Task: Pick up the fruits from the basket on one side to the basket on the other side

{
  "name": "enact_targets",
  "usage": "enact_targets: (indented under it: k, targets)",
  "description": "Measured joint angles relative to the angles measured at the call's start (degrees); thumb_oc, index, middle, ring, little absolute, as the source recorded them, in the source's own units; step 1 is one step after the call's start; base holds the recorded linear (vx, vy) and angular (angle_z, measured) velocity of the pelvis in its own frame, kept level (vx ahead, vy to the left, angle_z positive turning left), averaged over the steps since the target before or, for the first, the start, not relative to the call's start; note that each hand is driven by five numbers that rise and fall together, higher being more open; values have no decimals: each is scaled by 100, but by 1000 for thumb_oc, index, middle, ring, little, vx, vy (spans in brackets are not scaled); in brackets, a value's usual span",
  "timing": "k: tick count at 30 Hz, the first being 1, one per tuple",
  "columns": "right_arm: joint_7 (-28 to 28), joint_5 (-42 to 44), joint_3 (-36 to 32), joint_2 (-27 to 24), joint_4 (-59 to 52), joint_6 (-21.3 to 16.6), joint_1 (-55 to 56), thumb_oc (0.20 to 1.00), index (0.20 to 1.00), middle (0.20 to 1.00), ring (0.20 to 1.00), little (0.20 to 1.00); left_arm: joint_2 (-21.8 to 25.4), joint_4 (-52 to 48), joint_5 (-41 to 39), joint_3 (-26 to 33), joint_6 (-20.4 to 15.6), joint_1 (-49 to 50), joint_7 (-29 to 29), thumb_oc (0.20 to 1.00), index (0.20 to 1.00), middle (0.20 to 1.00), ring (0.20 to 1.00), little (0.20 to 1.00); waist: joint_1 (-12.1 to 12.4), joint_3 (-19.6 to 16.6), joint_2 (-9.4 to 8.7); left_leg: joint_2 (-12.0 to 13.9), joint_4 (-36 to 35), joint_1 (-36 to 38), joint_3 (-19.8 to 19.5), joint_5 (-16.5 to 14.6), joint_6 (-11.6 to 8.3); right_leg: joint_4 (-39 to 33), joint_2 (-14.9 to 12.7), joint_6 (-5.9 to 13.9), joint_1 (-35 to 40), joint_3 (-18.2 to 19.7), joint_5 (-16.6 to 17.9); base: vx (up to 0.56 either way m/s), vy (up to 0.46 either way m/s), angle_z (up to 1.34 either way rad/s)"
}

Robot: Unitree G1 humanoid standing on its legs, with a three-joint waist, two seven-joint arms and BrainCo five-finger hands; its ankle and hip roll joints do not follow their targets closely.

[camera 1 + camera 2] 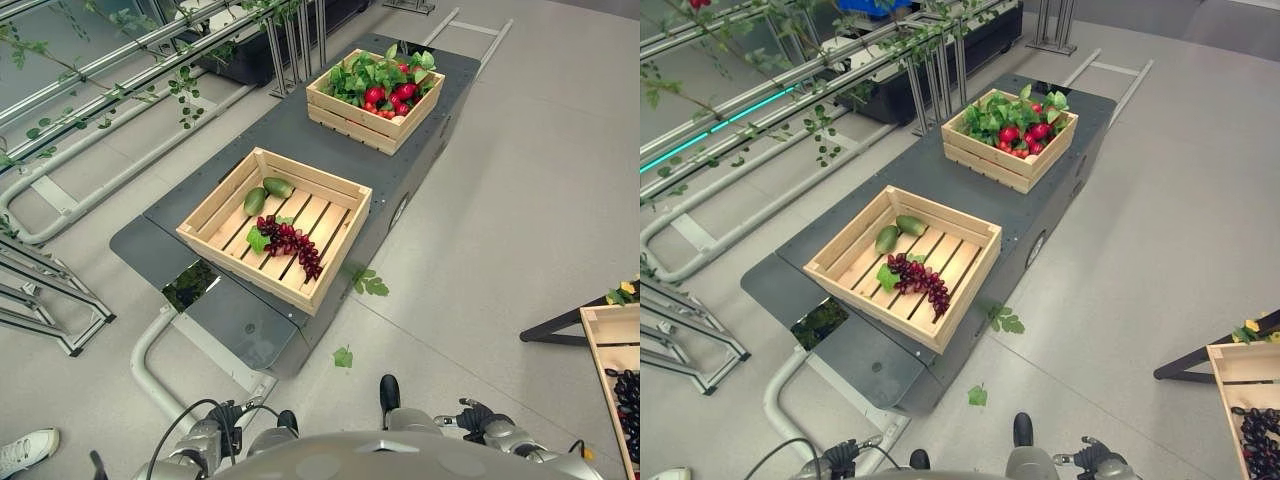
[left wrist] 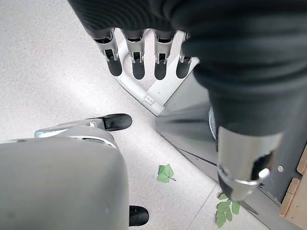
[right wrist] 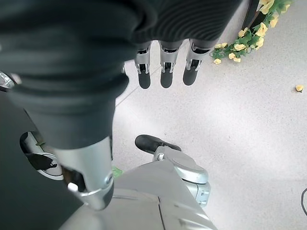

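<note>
- Near crate (image 1: 330, 187): pale wood, slatted bottom.
- Grapes (image 1: 292, 243): dark red-purple, with a green leaf.
- Two mangoes (image 1: 266, 194): green.
- Far crate (image 1: 345, 118): pale wood, with red fruits (image 1: 388, 97) and green leaves.
- Platform (image 1: 240, 320): dark grey.
- Floor (image 1: 500, 220): light grey, speckled.
- Flowers (image 3: 244, 40): yellow.

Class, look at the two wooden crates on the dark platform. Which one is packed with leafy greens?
The far crate, heaped with greens and red fruit. The near crate shows bare slats, holding only two green fruits and a grape bunch.
</note>
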Motion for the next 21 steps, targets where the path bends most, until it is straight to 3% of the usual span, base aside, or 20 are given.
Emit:
enact_targets:
  k: [9,10,11,13,21]
  targets:
    - [-3,37,0,-1,-2,-6,1,1000,1000,1000,1000,1000,-28,-56,-70,21,-3,25,-1,1000,1000,1000,1000,1000,6,0,6,2,0,4,-51,-1,0,-1,4,-11,34,-44,-7,33,2,3]
    - [-3,36,43,-7,64,1,5,1000,1000,1000,1000,1000,-46,-40,-160,-75,228,-257,82,1000,1000,1000,1000,1000,-19,0,0,-32,34,-7,-63,-4,-14,1,2,-2,34,-36,-13,11,22,8]
    - [-7,37,130,4,108,69,-116,1000,1000,1000,1000,1000,-112,-305,-317,-292,220,-374,154,1000,1000,1000,1000,1000,110,-7,25,-4,-7,-6,-97,19,0,1,-19,9,46,-75,-13,0,0,0]
    - [-5,35,125,-39,-85,26,-75,1000,1000,1000,1000,1000,-216,-1289,-453,-291,-2,-137,92,1000,1000,1000,1000,1000,104,-15,51,-6,-26,5,-77,8,-15,1,-19,13,66,-42,-11,-23,20,-5]
    - [0,33,118,-170,107,55,-81,1000,1000,1000,1000,1000,-136,159,-240,174,143,-82,0,1000,1000,1000,1000,1000,135,-40,100,31,1,-8,-120,0,-29,-1,44,-33,31,-55,-25,28,-4,0]
